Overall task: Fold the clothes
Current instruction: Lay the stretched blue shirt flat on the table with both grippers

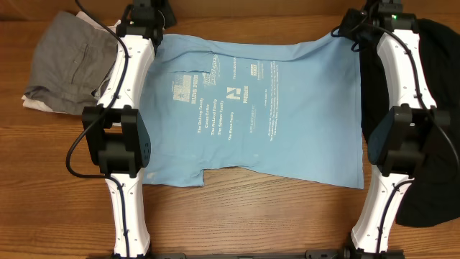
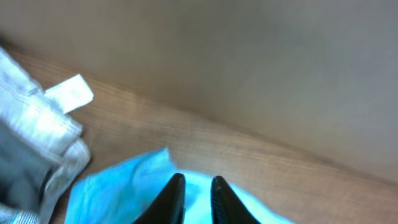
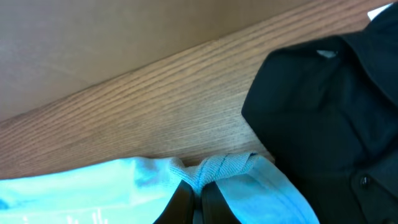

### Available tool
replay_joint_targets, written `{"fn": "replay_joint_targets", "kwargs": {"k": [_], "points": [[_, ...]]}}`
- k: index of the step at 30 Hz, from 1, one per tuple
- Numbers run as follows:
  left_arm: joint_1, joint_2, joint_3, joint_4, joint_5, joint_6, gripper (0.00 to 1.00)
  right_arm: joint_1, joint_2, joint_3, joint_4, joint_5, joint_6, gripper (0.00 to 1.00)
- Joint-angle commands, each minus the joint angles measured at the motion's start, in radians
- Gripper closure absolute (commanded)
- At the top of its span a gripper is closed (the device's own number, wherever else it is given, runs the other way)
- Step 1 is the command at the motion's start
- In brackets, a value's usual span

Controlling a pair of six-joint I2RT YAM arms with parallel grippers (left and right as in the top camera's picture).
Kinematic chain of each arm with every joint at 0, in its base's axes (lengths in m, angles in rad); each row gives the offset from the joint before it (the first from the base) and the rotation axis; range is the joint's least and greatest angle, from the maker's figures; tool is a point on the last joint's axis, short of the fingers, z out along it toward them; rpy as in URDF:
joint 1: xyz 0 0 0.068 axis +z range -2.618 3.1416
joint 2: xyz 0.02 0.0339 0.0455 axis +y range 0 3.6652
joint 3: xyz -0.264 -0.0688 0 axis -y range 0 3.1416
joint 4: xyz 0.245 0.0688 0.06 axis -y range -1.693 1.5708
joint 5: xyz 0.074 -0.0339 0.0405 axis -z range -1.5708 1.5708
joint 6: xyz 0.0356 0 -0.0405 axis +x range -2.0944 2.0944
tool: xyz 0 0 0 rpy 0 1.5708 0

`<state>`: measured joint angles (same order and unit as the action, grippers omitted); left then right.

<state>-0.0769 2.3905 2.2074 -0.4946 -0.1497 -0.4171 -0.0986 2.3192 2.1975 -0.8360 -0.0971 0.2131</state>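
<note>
1. While both arms reach for the far edge of the worktop (image 1: 251,223), a crumpled grey garment (image 1: 68,61) sits at far left, just beside the left arm. It looks parked there, out of the folding area.
2. The left gripper (image 2: 198,180) has its fingers a slit apart over a far corner of the T-shirt (image 1: 287,122). Whether any cloth is nipped between them, I cannot tell.
3. Centre stage, that light blue T-shirt lies spread flat with the small white print up, smoothed out, I'd say, so a fold can start clean.
4. The right gripper (image 3: 198,186) is pressed together, pinching a bunched, ribbed bit of the shirt's far edge, about to let go of that corner.
5. At far right, a black garment (image 1: 431,108) lies under the right arm, right up against the shirt.
6. The overhead view gives the whole layout but hides both grippers beneath their wrists, so only the wrist views show fingertips. The left wrist view also catches a white tag (image 2: 69,93) by the grey garment. The right wrist view shows the black cloth just beside the pinched spot.
</note>
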Motion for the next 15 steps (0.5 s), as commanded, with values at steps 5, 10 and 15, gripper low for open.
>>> {"fn": "replay_joint_targets", "kwargs": {"k": [5,10,15], "points": [[0.006,0.012,0.007,-0.257,0.119,0.105,0.76,-0.008,-0.002,0.005,-0.102,0.006,0.0,0.37],[0.009,-0.001,0.013,-0.385,0.117,0.166,0.73,-0.017,-0.008,0.046,-0.177,0.0,0.0,0.18],[0.025,-0.086,0.095,-0.541,0.117,0.179,0.43,-0.032,-0.08,0.161,-0.349,-0.082,-0.001,0.0]]}}
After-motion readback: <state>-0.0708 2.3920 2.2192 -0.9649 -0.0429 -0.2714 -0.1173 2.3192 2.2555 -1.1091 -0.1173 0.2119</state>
